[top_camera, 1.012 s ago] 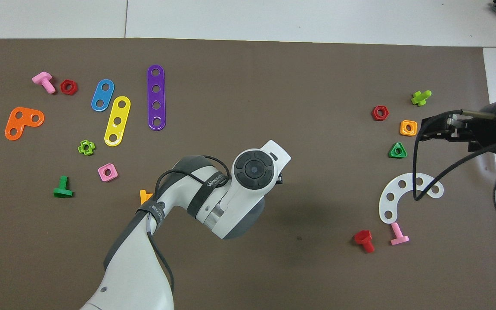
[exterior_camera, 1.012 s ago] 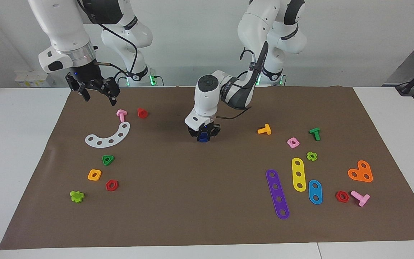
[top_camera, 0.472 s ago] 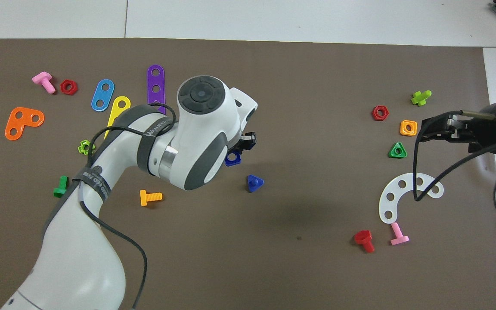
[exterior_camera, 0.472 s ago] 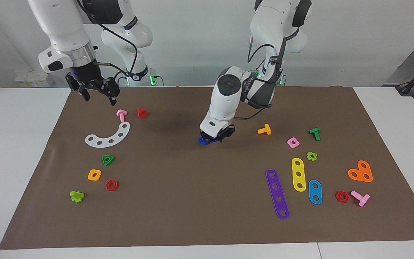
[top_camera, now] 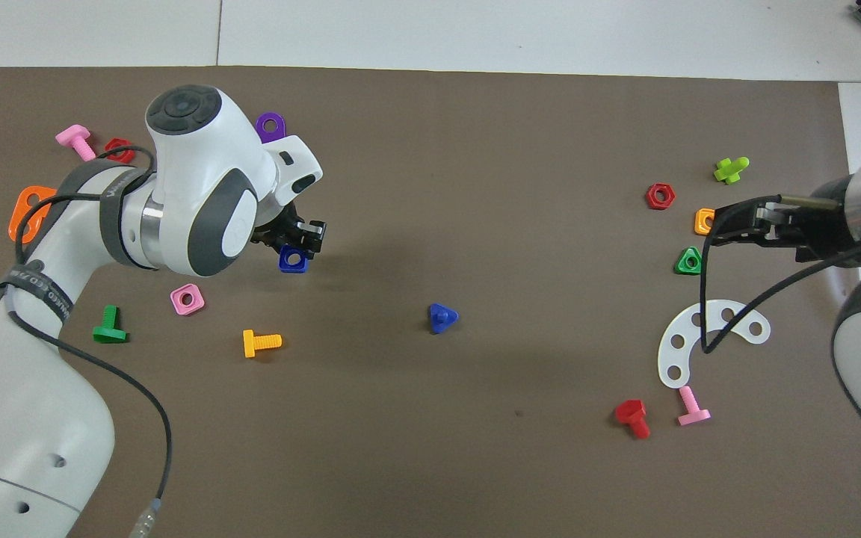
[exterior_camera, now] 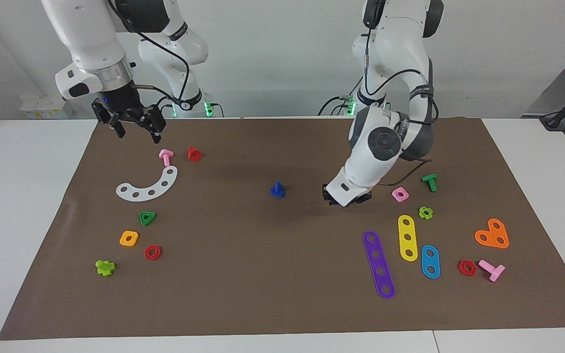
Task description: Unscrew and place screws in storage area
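The left hand (top_camera: 297,245) is clamped shut on a blue square nut (top_camera: 293,258) and carries it low over the brown paper mat (exterior_camera: 243,274), above bare paper just beside the pink square nut (exterior_camera: 399,194) and the purple strip (exterior_camera: 378,264), toward the left arm's end of the counter. That nut is off its bolt: the dark-blue screw (exterior_camera: 277,189) stands alone on its triangular head, shaft up, near the middle of the mat, well apart from the hand. The step in hand looks like parking the freed nut among the loose parts. To do it well, the hand should go down until the nut almost touches the paper, release over a bare patch clear of the pink nut and the strips, then lift straight up so nothing is dragged. The right hand (exterior_camera: 134,126) waits, fingers spread and empty, above the mat's corner by the right arm's base, over the orange square nut and green triangle nut.
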Controlling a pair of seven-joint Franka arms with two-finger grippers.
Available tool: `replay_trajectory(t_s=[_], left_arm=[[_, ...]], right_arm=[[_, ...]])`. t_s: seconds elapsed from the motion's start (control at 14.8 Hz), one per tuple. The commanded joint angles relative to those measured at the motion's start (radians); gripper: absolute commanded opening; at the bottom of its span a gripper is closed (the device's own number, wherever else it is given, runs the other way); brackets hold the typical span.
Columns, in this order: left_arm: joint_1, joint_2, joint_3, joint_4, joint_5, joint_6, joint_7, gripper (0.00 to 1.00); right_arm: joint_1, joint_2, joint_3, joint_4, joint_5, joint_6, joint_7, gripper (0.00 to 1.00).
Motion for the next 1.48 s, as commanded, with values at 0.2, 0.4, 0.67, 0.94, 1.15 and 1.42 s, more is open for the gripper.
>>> replay_trajectory(t_s=[0.2,0.4,0.67,0.94,1.15,1.42], left_arm=[[0.048,-0.104,-0.001,-0.238,0.056,0.172,0.146,1.0],[0.086,-0.102,-0.001,-0.212,0.056,0.155,0.148,1.0],[0.177,-0.128,0.009,-0.148,0.057,0.054,0.152,1.0],[0.328,-0.18,0.013,-0.134,0.063,-0.026,0.285,1.0],[0.407,-0.207,0.015,-0.087,0.104,-0.117,0.318,1.0],[0.409,-0.222,0.026,0.083,0.203,-0.329,0.301,1.0]], right_arm=[[0.184,0.047,0.006,-0.094,-0.012,0.192,0.241,0.98],[0.296,0.129,0.006,-0.096,-0.017,0.291,0.377,0.98],[0.393,0.219,0.006,-0.121,-0.029,0.415,0.444,0.98],[0.451,0.264,0.006,-0.218,-0.038,0.561,0.486,0.96],[0.477,0.286,0.006,-0.256,-0.054,0.611,0.488,0.89],[0.508,0.318,0.006,-0.296,-0.074,0.668,0.489,0.73]])
